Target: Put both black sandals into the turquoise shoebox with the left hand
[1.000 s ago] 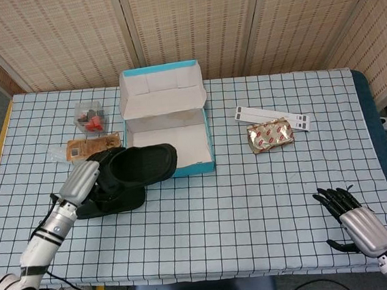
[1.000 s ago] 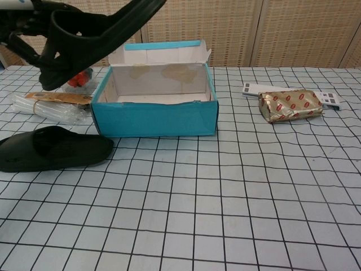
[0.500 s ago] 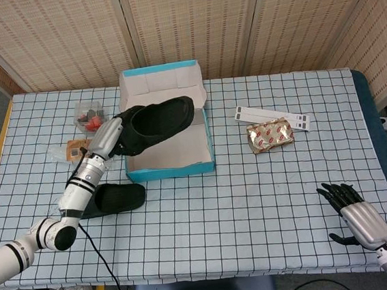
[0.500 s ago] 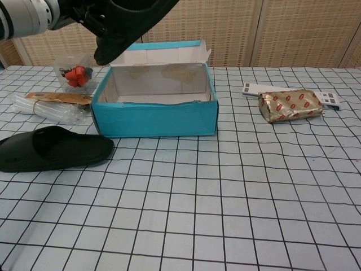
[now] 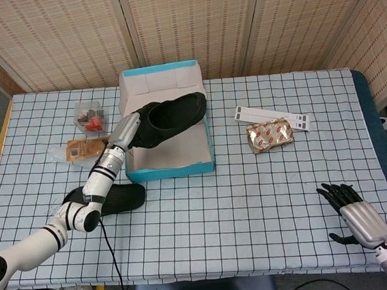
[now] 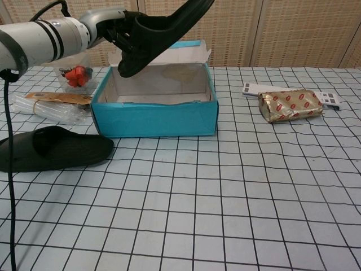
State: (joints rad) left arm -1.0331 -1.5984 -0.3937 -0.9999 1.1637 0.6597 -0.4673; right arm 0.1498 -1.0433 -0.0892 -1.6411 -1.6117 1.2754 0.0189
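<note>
1. Head view: left hand (image 5: pixel 128 131) gripping the first black sandal (image 5: pixel 171 116) by its toe end, heel end reaching over the turquoise shoebox (image 5: pixel 171 169) toward the right wall. Held above the box opening, tilted, not yet resting on the box floor as far as can be judged.
2. Same view: second black sandal (image 5: pixel 114 198) lying flat on the checked tablecloth (image 5: pixel 253 194), just left of the box's front corner, partly hidden under the left forearm.
3. Same view: right hand (image 5: pixel 354 208) low at the near right edge of the table, well apart from everything, fingers spread and holding nothing.
4. Same view, off-task: small clear tub of red bits (image 5: pixel 89 116) and a flat brown packet (image 5: pixel 84 147) left of the box; gold wrapped pack (image 5: pixel 270 135) and white strip (image 5: pixel 271 115) to the right.
5. Chest view: left hand (image 6: pixel 115 31) closed around the sandal's toe end, first black sandal (image 6: pixel 169 28) raised clear above the box rim, sole tipped steeply with the heel pointing up and right. Turquoise shoebox (image 6: pixel 155 118) open, inside bare, lid flap standing at the back.
6. Same view: second black sandal (image 6: pixel 53 148) on the cloth, just beside the box's left front corner. Right hand not shown here.
7. Step in hand, by judgement: first sandal being carried over the box; neither sandal in yet.
8. Next move, by judgement: levelling the sandal, lowering it along the box's length so the heel clears the right wall, then letting go and reaching back for the sandal on the cloth.
</note>
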